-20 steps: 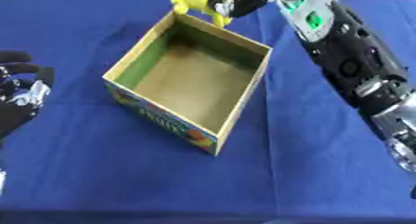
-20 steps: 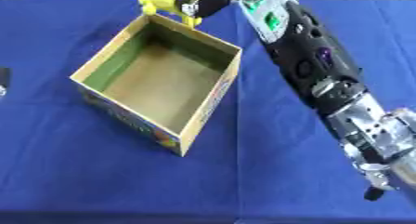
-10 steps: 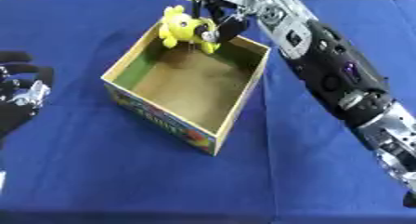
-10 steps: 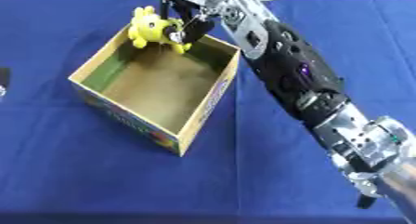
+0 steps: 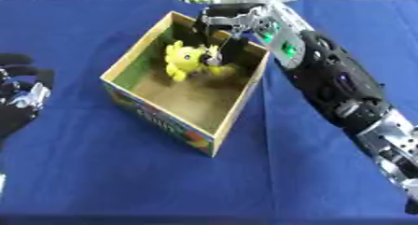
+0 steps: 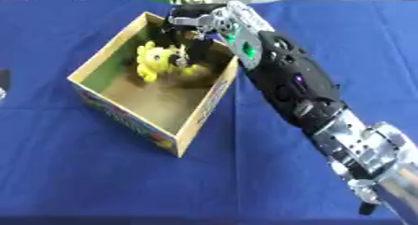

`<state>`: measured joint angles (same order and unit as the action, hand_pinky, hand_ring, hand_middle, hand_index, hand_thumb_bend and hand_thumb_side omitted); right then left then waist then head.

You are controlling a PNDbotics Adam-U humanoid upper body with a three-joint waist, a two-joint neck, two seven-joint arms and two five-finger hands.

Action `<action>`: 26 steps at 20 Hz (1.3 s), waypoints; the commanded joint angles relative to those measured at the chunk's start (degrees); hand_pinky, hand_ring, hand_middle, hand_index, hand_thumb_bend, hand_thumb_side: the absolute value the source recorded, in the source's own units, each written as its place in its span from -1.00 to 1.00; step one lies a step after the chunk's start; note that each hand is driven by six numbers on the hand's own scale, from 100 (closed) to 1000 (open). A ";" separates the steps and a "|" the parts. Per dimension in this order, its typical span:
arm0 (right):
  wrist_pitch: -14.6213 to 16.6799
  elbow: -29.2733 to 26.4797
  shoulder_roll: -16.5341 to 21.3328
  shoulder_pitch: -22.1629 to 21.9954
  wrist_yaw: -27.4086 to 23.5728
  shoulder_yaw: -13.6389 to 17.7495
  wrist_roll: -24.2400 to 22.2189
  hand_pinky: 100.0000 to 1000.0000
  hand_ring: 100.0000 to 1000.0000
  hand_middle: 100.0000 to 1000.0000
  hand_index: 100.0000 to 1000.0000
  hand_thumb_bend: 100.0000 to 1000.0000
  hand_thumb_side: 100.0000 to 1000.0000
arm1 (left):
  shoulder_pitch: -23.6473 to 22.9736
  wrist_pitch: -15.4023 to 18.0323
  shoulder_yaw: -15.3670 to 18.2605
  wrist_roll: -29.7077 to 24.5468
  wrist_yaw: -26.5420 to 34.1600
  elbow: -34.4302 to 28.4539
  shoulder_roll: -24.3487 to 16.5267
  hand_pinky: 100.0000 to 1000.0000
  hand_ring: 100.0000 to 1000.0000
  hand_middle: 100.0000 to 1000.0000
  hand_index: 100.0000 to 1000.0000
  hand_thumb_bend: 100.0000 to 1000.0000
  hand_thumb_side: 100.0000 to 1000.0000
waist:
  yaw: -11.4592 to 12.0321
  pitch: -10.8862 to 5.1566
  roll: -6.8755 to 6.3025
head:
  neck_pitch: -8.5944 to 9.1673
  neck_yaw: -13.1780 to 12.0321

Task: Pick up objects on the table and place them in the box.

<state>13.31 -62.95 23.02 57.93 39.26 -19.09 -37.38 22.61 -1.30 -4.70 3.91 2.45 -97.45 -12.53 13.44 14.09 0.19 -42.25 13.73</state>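
Your right hand reaches into the box, fingers seemingly still pinching the yellow toy near the far wall. Lower it, then release. Left hand idles open left of the box.

The right hand and its arm reach over the far right corner of the open box, blocking that side above the yellow toy, while the near half of the box floor lies open from above and the blue counter around it is bare.
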 commanded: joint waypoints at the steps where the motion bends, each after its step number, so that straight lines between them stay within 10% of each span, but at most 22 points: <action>1: 0.04 -2.54 1.85 0.91 -0.91 0.61 -0.97 0.54 0.62 0.67 0.76 -0.09 -0.28 | 0.71 0.10 0.71 0.31 -0.16 -1.14 -0.47 -0.11 0.22 0.14 0.20 -0.30 -1.00 | -0.11 -1.02 -0.14 | 0.49 -0.09; 12: -2.22 -12.62 7.52 -1.62 -11.32 3.17 6.33 0.49 0.58 0.68 0.79 0.05 -0.22 | 0.54 0.15 1.24 0.91 -0.26 -1.18 -0.77 -0.11 0.22 0.14 0.20 -0.30 -1.00 | -1.75 -1.04 0.17 | 0.57 -0.79; 26: -9.90 -29.76 19.35 -17.92 -37.49 13.83 46.17 0.17 0.18 0.24 0.48 -1.00 -0.56 | 0.13 0.20 2.72 2.67 -0.33 -1.14 -1.28 -0.11 0.22 0.14 0.21 -0.18 -1.00 | -4.57 -0.73 -0.23 | 1.15 -2.78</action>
<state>3.77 -90.30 39.78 39.43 4.21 -6.73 5.66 22.25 -1.18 -2.60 6.28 2.41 -97.71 -12.62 8.85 14.18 -0.05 -41.69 11.19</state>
